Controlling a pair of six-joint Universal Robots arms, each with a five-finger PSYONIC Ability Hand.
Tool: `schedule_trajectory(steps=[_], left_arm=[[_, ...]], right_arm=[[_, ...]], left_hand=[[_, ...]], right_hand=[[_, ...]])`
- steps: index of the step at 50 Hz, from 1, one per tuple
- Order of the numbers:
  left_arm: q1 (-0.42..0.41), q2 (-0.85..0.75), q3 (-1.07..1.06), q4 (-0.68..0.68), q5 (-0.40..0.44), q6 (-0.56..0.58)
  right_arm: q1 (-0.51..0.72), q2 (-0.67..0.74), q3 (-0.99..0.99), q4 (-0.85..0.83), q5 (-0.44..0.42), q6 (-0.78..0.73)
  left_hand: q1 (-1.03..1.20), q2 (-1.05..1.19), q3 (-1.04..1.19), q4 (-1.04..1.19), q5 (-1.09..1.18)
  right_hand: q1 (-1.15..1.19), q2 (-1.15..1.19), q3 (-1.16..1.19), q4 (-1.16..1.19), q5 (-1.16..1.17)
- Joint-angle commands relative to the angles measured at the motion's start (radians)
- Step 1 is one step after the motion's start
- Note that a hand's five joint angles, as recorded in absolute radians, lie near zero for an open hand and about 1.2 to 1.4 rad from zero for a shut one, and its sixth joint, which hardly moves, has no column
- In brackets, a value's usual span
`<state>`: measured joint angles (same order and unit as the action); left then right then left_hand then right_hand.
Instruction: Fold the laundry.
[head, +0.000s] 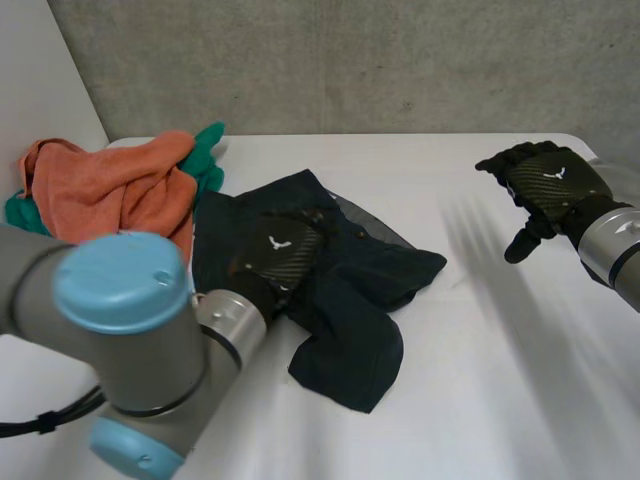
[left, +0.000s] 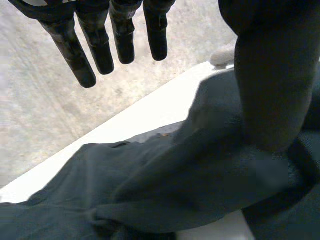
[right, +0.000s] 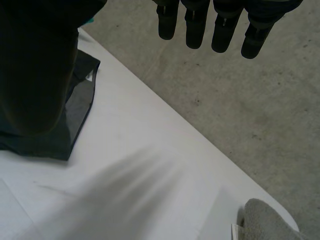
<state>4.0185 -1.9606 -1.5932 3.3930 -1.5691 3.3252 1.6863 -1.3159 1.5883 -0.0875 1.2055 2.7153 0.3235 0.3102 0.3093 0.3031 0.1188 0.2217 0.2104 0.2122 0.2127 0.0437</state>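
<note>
Laundry at table centre, both hands loose

Dark garment (head: 370, 290) lies rumpled on the white table (head: 480, 390), about mid-table, one leg-like end trailing toward 5 o'clock. Orange cloth (head: 110, 190) is heaped at 10 o'clock with a teal cloth (head: 208, 150) showing beside and under it. The heap's near edge touches the dark garment.

Left hand (head: 280, 250) sits over the garment's 9 o'clock half, palm down. In the left wrist view its fingers (left: 102, 50) are straight and spread, clear of the cloth, with the thumb (left: 275, 90) above the dark folds. Released, grasping nothing. Whether the palm touches the cloth I cannot tell.

Right hand (head: 545, 180) hangs above bare table at 2 o'clock, well apart from the garment. In the right wrist view its fingers (right: 195, 30) are straight, thumb (right: 35, 75) out to the side. Released, nothing in it. A corner of the dark garment lies beyond the thumb, and a grey cloth-like lump (right: 265, 220) sits at the table's edge.

Concrete wall (head: 350, 60) stands behind the table at 12 o'clock.
</note>
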Motion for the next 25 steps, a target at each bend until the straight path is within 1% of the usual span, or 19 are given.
schedule_trajectory(steps=[1,5,8,10,12,17,18,20,24,25], left_arm=[[0.034,0.218,-0.131,-0.006,0.001,-0.007],[0.024,0.267,-0.183,-0.018,0.0,-0.019],[-0.002,0.273,-0.218,-0.032,0.0,-0.07],[-0.016,0.256,-0.231,-0.034,0.0,-0.108],[-0.022,0.238,-0.235,-0.029,0.0,-0.122],[-0.041,0.126,-0.226,-0.018,0.006,-0.13],[-0.048,0.088,-0.215,-0.002,0.006,-0.13],[-0.053,0.063,-0.203,0.022,0.006,-0.13],[-0.055,0.006,-0.182,0.112,0.001,-0.128],[-0.055,-0.009,-0.176,0.141,0.001,-0.127]], right_arm=[[0.009,0.076,-0.039,0.049,-0.038,-0.044],[0.027,0.124,-0.05,0.092,-0.113,-0.136],[0.064,0.174,-0.071,0.092,-0.145,-0.208],[0.09,0.205,-0.093,0.092,-0.149,-0.232],[0.137,0.267,-0.134,0.092,-0.147,-0.261],[0.185,0.378,-0.209,0.086,-0.144,-0.272],[0.193,0.415,-0.235,0.074,-0.141,-0.272],[0.199,0.449,-0.26,0.054,-0.132,-0.269],[0.223,0.51,-0.309,0.0,-0.089,-0.267],[0.227,0.521,-0.323,-0.011,-0.078,-0.266]], left_hand=[[-0.022,-0.009,-0.008,-0.001,0.008],[-0.019,-0.006,-0.005,0.001,0.011],[-0.016,-0.003,-0.002,0.004,0.014],[-0.013,0.0,0.001,0.007,0.017],[-0.01,0.003,0.004,0.01,0.02],[-0.004,0.009,0.01,0.016,0.026],[-0.001,0.012,0.013,0.019,0.029],[0.007,0.021,0.022,0.028,0.038],[0.095,0.109,0.109,0.116,0.125],[0.203,0.216,0.217,0.224,0.233]], right_hand=[[-0.047,-0.036,-0.038,-0.038,-0.044],[-0.047,-0.036,-0.038,-0.038,-0.044],[-0.047,-0.036,-0.038,-0.038,-0.044],[-0.034,-0.023,-0.025,-0.025,-0.031],[-0.028,-0.017,-0.019,-0.019,-0.025],[0.057,0.068,0.066,0.066,0.06],[0.08,0.092,0.09,0.089,0.084],[0.133,0.144,0.143,0.142,0.137],[0.253,0.265,0.263,0.262,0.257],[0.303,0.314,0.313,0.312,0.307]])
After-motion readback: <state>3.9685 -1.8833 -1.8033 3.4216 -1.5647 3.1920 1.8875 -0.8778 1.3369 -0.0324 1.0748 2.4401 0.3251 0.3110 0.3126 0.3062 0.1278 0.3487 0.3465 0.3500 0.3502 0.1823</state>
